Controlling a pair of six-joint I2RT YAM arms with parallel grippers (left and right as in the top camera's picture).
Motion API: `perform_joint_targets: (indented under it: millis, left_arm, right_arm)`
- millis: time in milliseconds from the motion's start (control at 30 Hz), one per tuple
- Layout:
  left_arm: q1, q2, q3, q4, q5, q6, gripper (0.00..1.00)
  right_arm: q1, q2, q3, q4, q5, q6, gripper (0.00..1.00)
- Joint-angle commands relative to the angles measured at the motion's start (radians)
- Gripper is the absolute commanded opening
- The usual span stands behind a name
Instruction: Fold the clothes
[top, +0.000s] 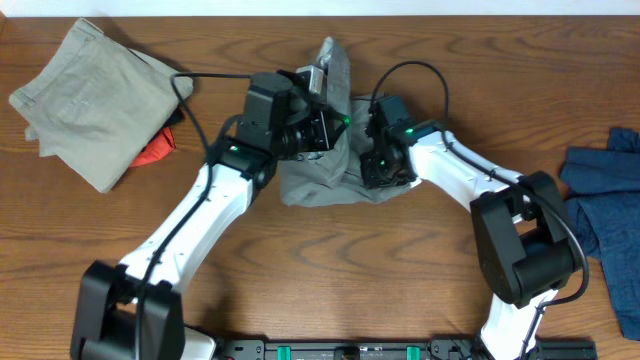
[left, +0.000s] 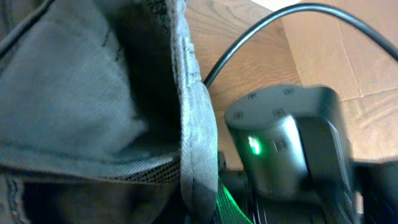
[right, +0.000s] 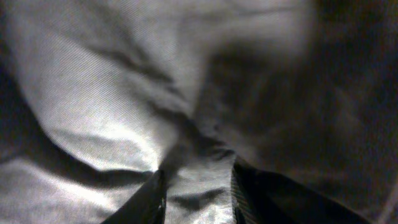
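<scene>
The clothes, a pair of mid-grey shorts (top: 318, 182), lie bunched at the middle of the table, with one part pulled up past my left gripper (top: 322, 118). In the left wrist view a thick grey hem (left: 199, 155) runs down into my jaws, which stay hidden under the cloth. My left gripper looks shut on the clothes. My right gripper (top: 372, 170) presses into the shorts' right side. In the right wrist view its dark fingers (right: 149, 199) stand a little apart, and a ridge of grey cloth (right: 112, 106) lies loose between them at the gripper (right: 196, 186).
Folded khaki-beige shorts (top: 90, 100) lie at the far left over an orange-red item (top: 155, 150). Dark navy-blue garments (top: 610, 220) sit at the right edge. A black cable (top: 410, 75) loops over the right arm (left: 280, 149), close beside my left wrist.
</scene>
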Motion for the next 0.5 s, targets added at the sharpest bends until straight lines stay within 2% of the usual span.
perform_joint_targets:
  millis: [0,67,133,333,467]
  left_arm:
    - [-0.018,0.023,0.026,0.028,0.014,-0.043,0.29]
    - [-0.018,0.030,0.026,0.030,0.014,-0.042,0.46]
    - [-0.016,0.029,0.026,0.031,0.015,-0.042,0.55]
    - [0.052,0.012,0.026,0.061,0.018,-0.035,0.56]
    - [0.134,0.016,0.026,0.047,0.005,-0.005,0.56]
  right_arm:
    - [0.035,0.065,-0.037,-0.020,-0.051,0.041,0.35]
    - [0.031,0.060,-0.034,-0.042,-0.051,0.041,0.35]
    - [0.016,0.043,-0.024,-0.083,-0.039,0.040,0.35]
    - [-0.119,-0.096,0.036,-0.249,0.161,0.041,0.39]
    - [-0.232,-0.240,0.087,-0.282,0.149,0.014,0.41]
